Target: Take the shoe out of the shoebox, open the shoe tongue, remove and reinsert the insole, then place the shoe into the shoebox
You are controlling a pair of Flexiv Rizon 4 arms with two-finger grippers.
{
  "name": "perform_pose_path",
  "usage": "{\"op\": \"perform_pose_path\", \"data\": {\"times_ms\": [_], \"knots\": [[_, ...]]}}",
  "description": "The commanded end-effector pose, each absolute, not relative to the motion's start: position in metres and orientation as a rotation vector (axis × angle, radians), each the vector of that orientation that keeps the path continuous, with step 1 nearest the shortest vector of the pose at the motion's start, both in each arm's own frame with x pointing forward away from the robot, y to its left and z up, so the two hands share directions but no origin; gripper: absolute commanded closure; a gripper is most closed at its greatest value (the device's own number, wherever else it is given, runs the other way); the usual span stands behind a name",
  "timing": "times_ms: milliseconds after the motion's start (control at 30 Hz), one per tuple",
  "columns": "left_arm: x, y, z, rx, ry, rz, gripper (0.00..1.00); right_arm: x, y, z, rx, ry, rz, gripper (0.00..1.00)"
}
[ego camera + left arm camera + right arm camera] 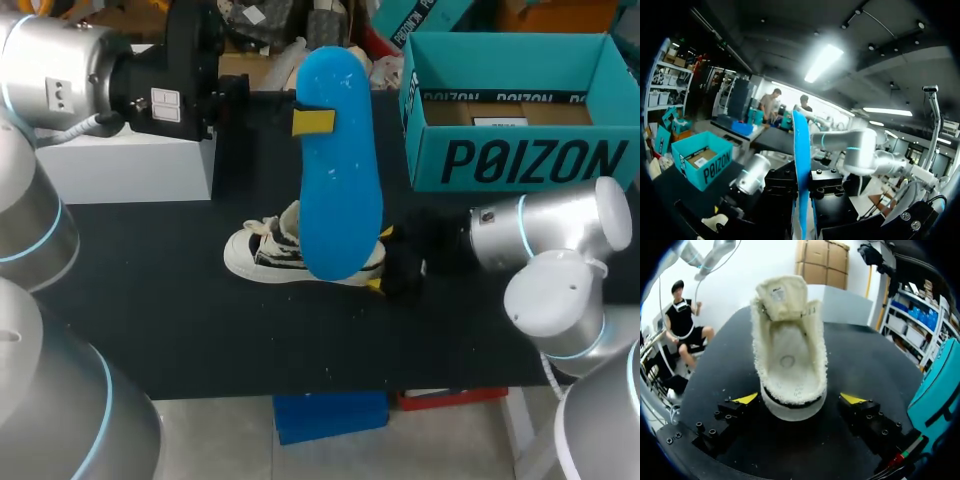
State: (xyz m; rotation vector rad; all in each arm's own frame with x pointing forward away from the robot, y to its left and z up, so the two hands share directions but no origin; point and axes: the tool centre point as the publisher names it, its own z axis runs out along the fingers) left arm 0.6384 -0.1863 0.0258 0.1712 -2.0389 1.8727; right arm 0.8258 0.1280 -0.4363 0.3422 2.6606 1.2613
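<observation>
Shoe and right gripper sit nearest, on the black table. The shoe stands on its sole near the middle, toe to the left and heel to the right. The right arm comes in low from the right, with a yellow tip on either side of the heel.

The right wrist view shows this better. The fingers stand wide with the heel between them, and a thin gap on one side shows they are not clamping it. Only this view looks into the shoe, showing a fleecy cream lining and the tongue standing up at the far end.

Above the shoe, the left gripper holds the blue insole upright in the air, its broad face toward the head camera. One yellow tip lies across that face near the upper end. The left wrist view shows the insole edge-on as a thin blue strip pinched between the two black fingers. I cannot tell whether its lower end touches the shoe.

Farthest away, at the far right of the table, the teal shoebox stands open and upright. The left wrist view shows it beyond the right arm.
</observation>
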Motion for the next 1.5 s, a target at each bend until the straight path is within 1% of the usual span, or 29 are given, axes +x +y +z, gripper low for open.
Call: {"op": "perform_pose_path", "data": {"times_ms": [33, 367, 567, 800, 1000, 1300, 1500], "knots": [[0.638, -0.186, 0.025, 0.173, -2.041, 1.871, 1.0, 0.822, 0.12, -0.423, 0.403, 2.825, 0.924, 0.0], [0.638, -0.186, 0.025, 0.173, -2.041, 1.871, 1.0, 0.817, 0.115, -0.41, 0.345, 3.01, 0.532, 0.0], [0.638, -0.186, 0.025, 0.173, -2.041, 1.871, 1.0, 0.818, 0.12, -0.399, 0.292, 3.086, 0.204, 0.0], [0.638, -0.186, 0.025, 0.173, -2.041, 1.871, 1.0, 0.817, 0.127, -0.391, 0.288, 3.087, -0.166, 0.0], [0.638, -0.186, 0.025, 0.173, -2.041, 1.871, 1.0, 0.817, 0.135, -0.388, 0.253, 3.058, -0.413, 0.0], [0.638, -0.186, 0.025, 0.173, -2.041, 1.871, 1.0, 0.819, 0.146, -0.387, 0.184, 3.001, -0.704, 0.0], [0.638, -0.186, 0.025, 0.173, -2.041, 1.871, 1.0, 0.819, 0.146, -0.389, 0.182, 3.0, -0.738, 0.0]]}}
